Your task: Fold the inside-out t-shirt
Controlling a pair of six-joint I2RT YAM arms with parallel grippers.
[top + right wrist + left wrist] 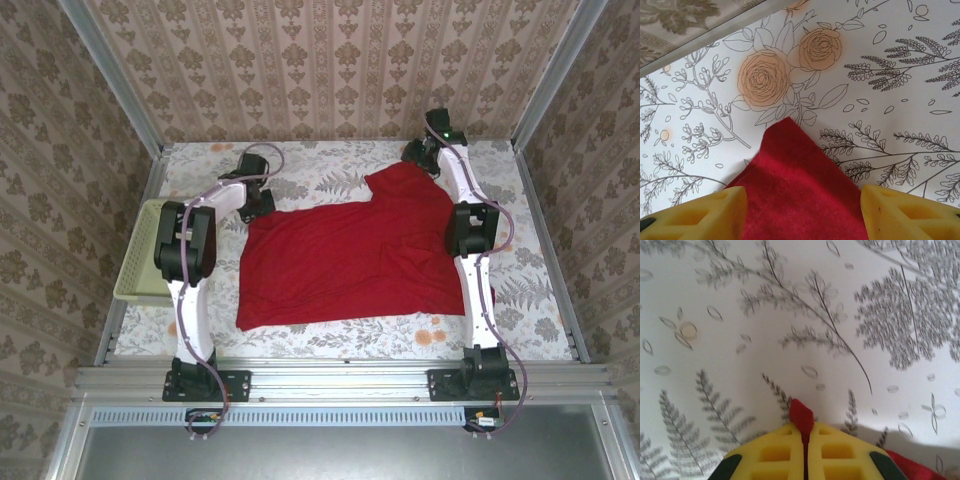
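Pale green basket sits left of left gripper, at table edge. Floral tablecloth lies bare ahead of it. Left gripper clamped on corner of red t-shirt, which lies spread flat between both arms. Right gripper gapes wide, fingers either side of shirt tip, not gripping.

The t-shirt is plain solid red. The tablecloth is white with grey line-drawn ferns and leaves and pale orange roses. The basket is pale green. The walls carry beige-brown damask wallpaper. The right gripper has yellow fingers. The arm links are white.
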